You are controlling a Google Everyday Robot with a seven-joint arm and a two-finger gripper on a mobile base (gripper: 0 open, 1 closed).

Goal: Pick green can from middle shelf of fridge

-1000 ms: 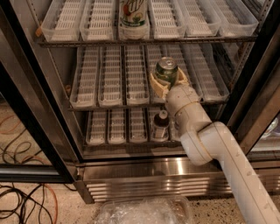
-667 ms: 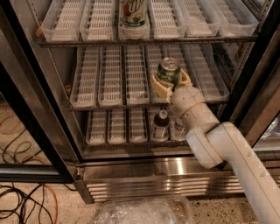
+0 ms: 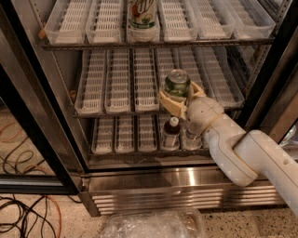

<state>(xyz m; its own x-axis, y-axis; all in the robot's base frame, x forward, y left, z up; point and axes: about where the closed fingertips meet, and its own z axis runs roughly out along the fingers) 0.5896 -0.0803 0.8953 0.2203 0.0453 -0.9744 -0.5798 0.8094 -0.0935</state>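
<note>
The green can [image 3: 177, 82], green and white with a silver top, is held upright above the front end of the fourth lane tray of the middle shelf [image 3: 118, 90] in the fridge [image 3: 177, 183]. My gripper [image 3: 182, 96] reaches in from the lower right. Its cream fingers [image 3: 168, 104] wrap the can's lower body on both sides and are shut on it. The can's lower part is hidden by the fingers and the wrist.
A white-green carton [image 3: 142, 13] stands on the shelf above. Two small capped bottles [image 3: 171, 133] stand on the bottom shelf under the gripper. The black door frame [image 3: 32, 116] is at the left. Cables [image 3: 23, 216] and a clear plastic bag [image 3: 153, 225] lie on the floor.
The gripper and the green can have shifted a little toward the shelf's front edge, lower in the picture. The arm has drawn back to the right.
</note>
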